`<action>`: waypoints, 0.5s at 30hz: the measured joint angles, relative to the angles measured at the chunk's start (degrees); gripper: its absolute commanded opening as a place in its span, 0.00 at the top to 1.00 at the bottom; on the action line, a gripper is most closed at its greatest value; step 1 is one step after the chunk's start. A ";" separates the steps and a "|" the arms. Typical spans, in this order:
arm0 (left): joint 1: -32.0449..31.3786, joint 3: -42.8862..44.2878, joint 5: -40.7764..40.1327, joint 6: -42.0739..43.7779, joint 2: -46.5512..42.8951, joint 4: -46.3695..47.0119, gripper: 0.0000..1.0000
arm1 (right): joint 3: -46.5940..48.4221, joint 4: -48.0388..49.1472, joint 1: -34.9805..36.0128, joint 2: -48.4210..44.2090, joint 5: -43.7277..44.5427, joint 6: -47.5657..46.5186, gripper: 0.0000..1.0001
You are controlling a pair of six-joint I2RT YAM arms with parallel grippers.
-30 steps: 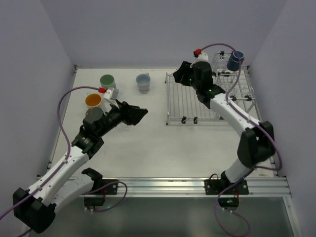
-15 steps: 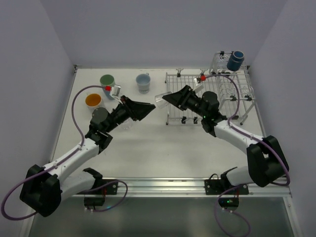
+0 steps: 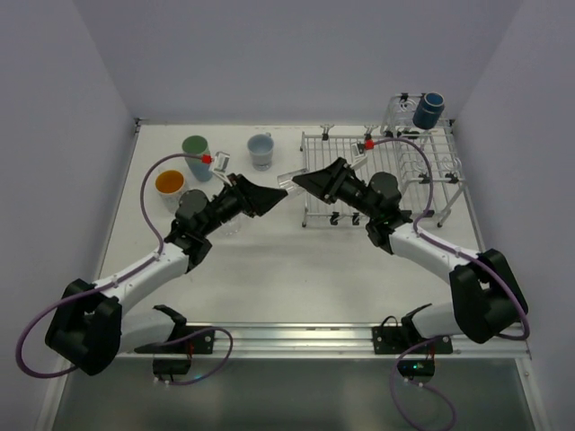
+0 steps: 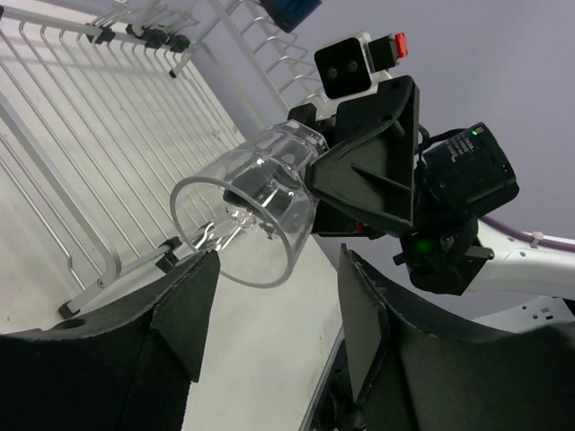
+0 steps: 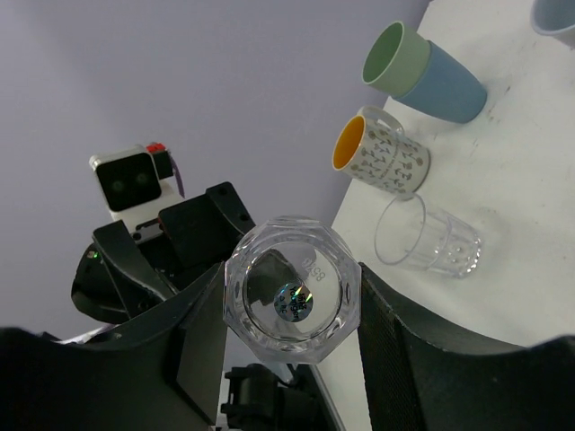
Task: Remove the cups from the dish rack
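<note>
We see the right gripper pinching a clear glass by its base. It holds the glass on its side in the air, just left of the dish rack and above the table. The open mouth points left, towards the left gripper. That gripper hangs level with the rim, and the left wrist view shows its fingers spread wide on either side of the mouth without touching it. We read this as a handover. The rack is on the right arm's side and the unloaded cups are on the far left of the table. Offering the rim lets the left arm close on the wall of the glass while the right arm grips only the base. In all we count seven cups. One is the glass in the air. Five are on the table: a green tumbler stacked in a blue one, a light blue cup, a mug with an orange inside and a second clear glass just beside that mug. The last is a navy mug in the rack's raised basket at the far right, and we judge it the only cup not yet unloaded. There are two arms and one rack.
</note>
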 measured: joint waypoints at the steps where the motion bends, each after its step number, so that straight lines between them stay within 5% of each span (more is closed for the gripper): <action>1: 0.00 0.09 0.11 -0.02 0.61 0.42 0.47 | 0.00 0.07 0.26 0.00 -0.02 0.09 0.83; 2: -0.04 0.28 0.39 -0.09 1.25 0.79 0.63 | 0.00 0.22 0.57 0.04 -0.04 0.22 0.83; 8: -0.22 0.96 1.33 -0.46 2.47 3.04 0.87 | 0.00 1.11 1.29 0.70 0.07 0.87 0.83; 13: -0.20 1.31 1.49 -0.42 2.47 3.39 0.82 | -0.04 3.96 1.38 2.08 0.02 2.56 0.83; 15: -0.15 1.40 1.46 -0.22 2.56 3.41 0.91 | -0.11 5.38 1.38 2.86 -0.02 3.43 0.83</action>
